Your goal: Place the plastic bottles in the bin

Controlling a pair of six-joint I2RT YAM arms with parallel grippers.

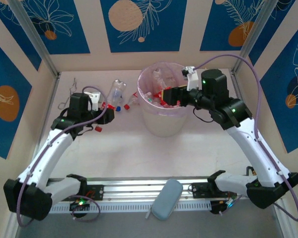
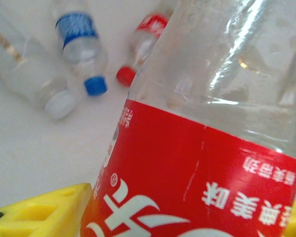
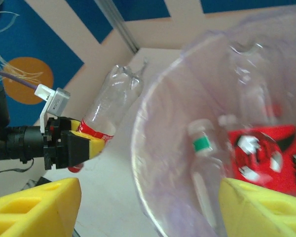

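- Here the left claw is closed on a clear bottle, with its yellow fingers on either side of the red label.
- That bottle slants up and away from the claw, left of the bin, which stands at the far middle of the surface.
- Just beyond the held bottle, three loose bottles lie on the surface: one with a blue label and blue cap, one clear with a white cap, and one with a red label and red cap.
- The right claw hangs over the bin, its fingers wide apart with nothing between them.
- Inside the bin lie more bottles, among them a green-labelled bottle and a red-labelled bottle.
- Forceps lie at the far left.
- A grey-blue pouch rests at the near edge, between the arm bases.
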